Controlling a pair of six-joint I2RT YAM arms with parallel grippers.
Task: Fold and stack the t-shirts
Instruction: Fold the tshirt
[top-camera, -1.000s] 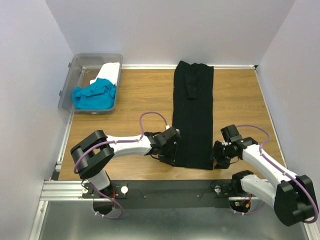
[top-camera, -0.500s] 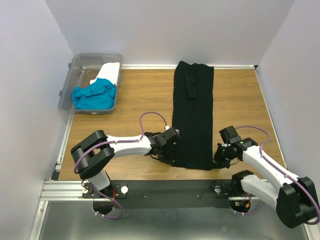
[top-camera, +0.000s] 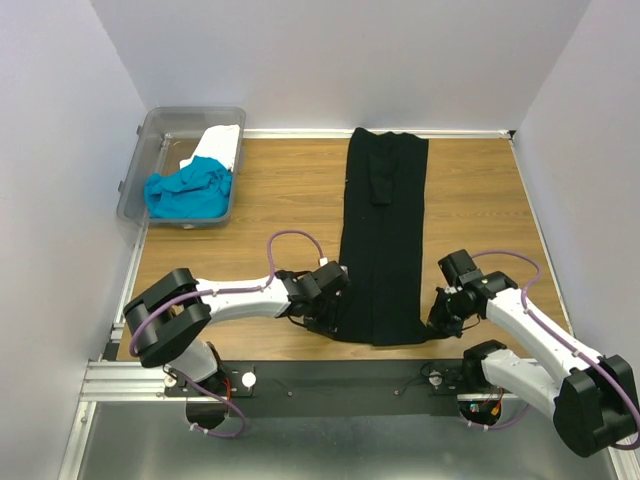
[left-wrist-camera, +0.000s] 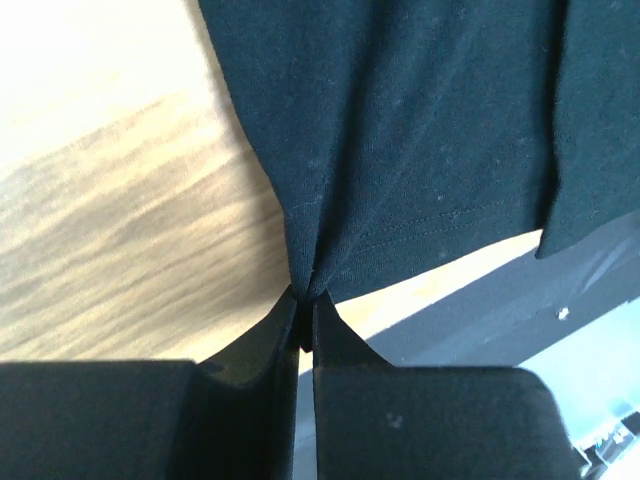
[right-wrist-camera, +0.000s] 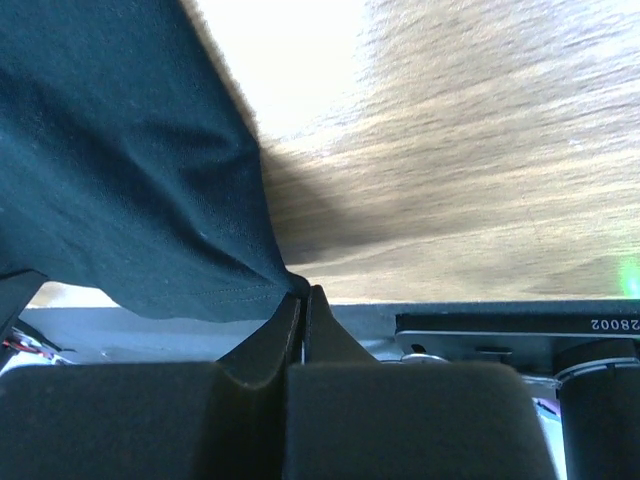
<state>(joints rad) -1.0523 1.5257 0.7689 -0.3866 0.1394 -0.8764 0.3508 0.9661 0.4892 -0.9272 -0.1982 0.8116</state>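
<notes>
— Hauled nearer since a second ago by the left fingers (top-camera: 335, 306), the hem of the black t-shirt (top-camera: 385, 230)!
— From above, stretched as a long narrow strip down the counter (top-camera: 250, 200), pinched at both near corners.
— Left wrist?
— Clamped tight on the hem's left corner, cloth bunching at the tips.
— Right wrist?
— Right fingers (right-wrist-camera: 290, 325) squeezed together on the right corner.

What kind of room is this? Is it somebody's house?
Probably a robot test booth, not a house. Plain white walls box in a wooden table, and a left arm and right arm, bolted to a metal rail, handle a black t-shirt.
</notes>
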